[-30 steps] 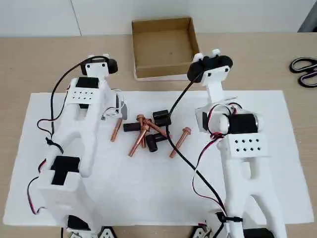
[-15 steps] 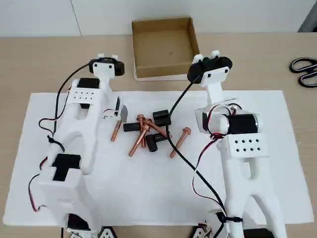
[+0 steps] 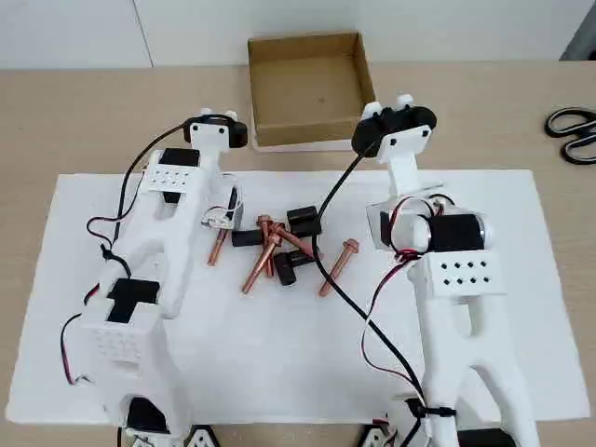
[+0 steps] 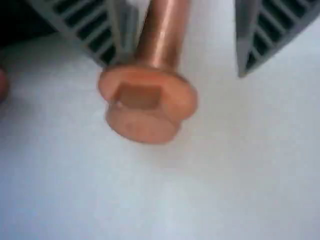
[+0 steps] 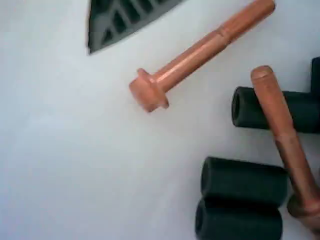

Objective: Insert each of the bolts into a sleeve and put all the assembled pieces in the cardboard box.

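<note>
Left of the pile, left gripper straddles a bolt on the sheet, fingers wide apart; right gripper: opening cannot be told.

Two white arms, black servos, red-and-black cables

The bolts are gleaming as copper-coloured metal, smooth with a soft satin sheen. The sleeves are looking matt black, like rubber or dull plastic. The cardboard box is showing plain brown card, matt and slightly fibrous. Underneath, the sheet is lying white and matt, papery or foamy, I cannot tell which, on a tabletop showing pale wood grain. The arms are looking like smooth white plastic, the left arm's fingers like grey ribbed plastic.
</note>
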You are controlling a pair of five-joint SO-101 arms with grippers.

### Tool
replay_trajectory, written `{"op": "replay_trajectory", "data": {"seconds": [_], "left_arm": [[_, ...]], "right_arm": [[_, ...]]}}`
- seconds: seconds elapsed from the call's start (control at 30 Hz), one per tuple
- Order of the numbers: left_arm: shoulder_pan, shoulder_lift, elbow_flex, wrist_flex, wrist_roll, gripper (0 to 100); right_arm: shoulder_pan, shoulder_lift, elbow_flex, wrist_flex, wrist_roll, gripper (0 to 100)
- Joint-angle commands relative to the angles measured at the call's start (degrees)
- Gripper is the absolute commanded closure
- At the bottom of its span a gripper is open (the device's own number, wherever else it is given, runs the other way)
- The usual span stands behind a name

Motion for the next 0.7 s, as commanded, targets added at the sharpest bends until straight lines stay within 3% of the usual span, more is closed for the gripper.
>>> {"op": "replay_trajectory", "data": {"seconds": [0.0,0.27,0.67], "left_arm": [[-0.44,0.09,-2.07,-0.79,-0.18,89],[-0.44,0.18,-2.07,-0.09,-0.18,99],[-0.35,-1.41,-4.88,3.69,-0.18,99]], "right_arm": [[-0.22,-0.22,-0.35,-0.57,-0.44,74.5],[-0.22,-0.22,-0.35,-0.57,-0.44,74.5],[-0.22,-0.48,-0.35,-0.57,-0.44,74.5]]}}
